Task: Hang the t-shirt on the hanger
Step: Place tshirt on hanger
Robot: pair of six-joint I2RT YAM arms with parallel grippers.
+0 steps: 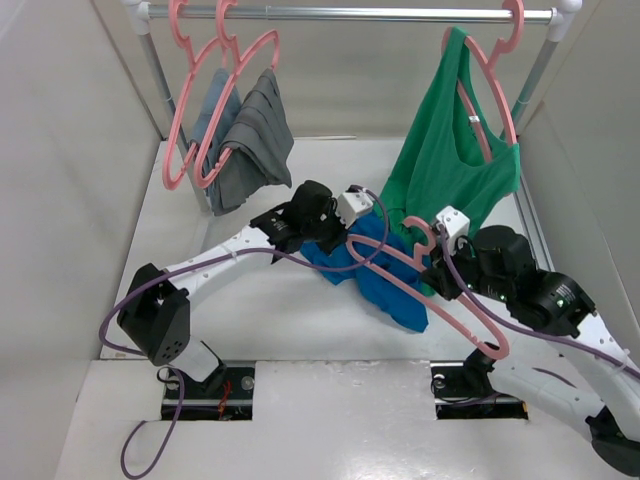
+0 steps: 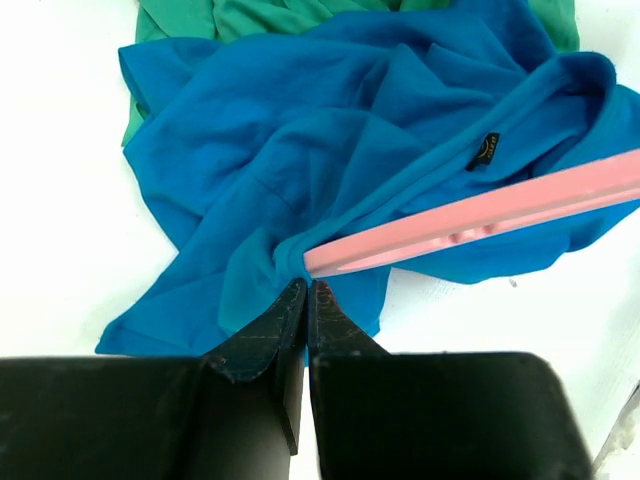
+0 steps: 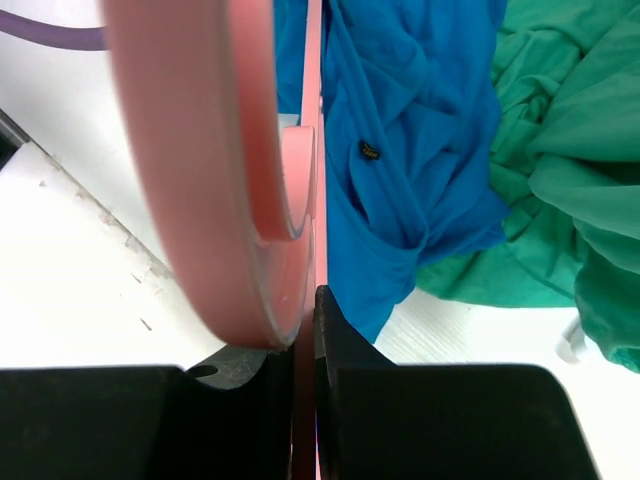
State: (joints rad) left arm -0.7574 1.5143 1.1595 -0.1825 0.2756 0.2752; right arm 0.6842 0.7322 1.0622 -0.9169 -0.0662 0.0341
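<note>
Far left: grey garments hang on pink hangers from the rail; not part of this job. Left arm reaches from the near-left base to the middle of the tabletop. Left end effector is clenched, the fingers meeting on a gathered fold of the t-shirt, which lies crumpled at centre with its far edge against the hem of the green tank top. The tip of one arm of the hanger sits just beside that pinched fold, with the cloth bunched around it. The collar label shows just beyond the bar, so the neck opening is close by. Whether the tip is already inside the collar, cannot tell. Right of centre, the right end effector is clamped on the thin frame of the hanger, holding it low and slanted over the cloth. Step in hand, as I judge it: threading a hanger shoulder into the shirt. To do it well, the left should lift its fold enough to open a pocket, and the right should slide the arm along inside toward the sleeve side, keeping the bar shallow. Risks: dragging the whole shirt rather than entering it, or catching the green top.
</note>
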